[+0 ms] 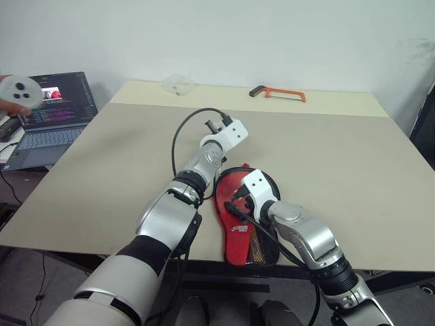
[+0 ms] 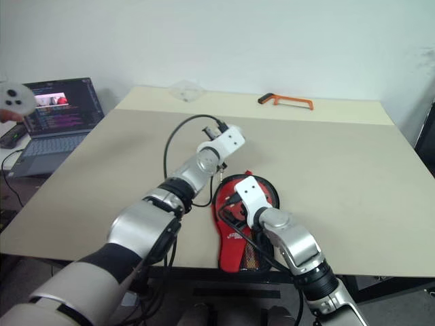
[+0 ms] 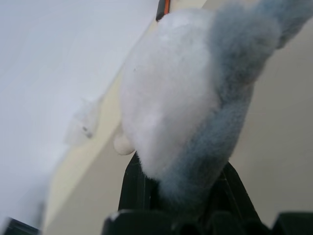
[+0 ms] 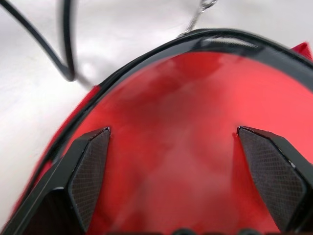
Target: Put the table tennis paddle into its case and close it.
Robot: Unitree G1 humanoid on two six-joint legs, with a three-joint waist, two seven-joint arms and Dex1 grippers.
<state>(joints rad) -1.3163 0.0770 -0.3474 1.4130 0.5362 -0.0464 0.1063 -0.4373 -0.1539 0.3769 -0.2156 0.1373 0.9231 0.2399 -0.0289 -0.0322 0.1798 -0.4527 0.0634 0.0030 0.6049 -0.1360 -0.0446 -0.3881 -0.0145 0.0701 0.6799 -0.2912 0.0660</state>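
Your case (image 1: pixel 239 224) lies at the counter's (image 1: pixel 340 156) near edge, round end away from you, narrow end toward you. Through its clear side you see the red paddle (image 4: pixel 171 137) inside. Your right gripper (image 4: pixel 171 181) hovers just over that red face, fingers spread wide. Your left gripper (image 3: pixel 186 196) is raised above the counter, pinched on a grey-and-white plush lump (image 3: pixel 195 98); a chain (image 4: pixel 198 14) runs from the case's rim.

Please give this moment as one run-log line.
left gripper: shut on grey-white plush charm | right gripper: jaws open over case | paddle in case | zip: unclear
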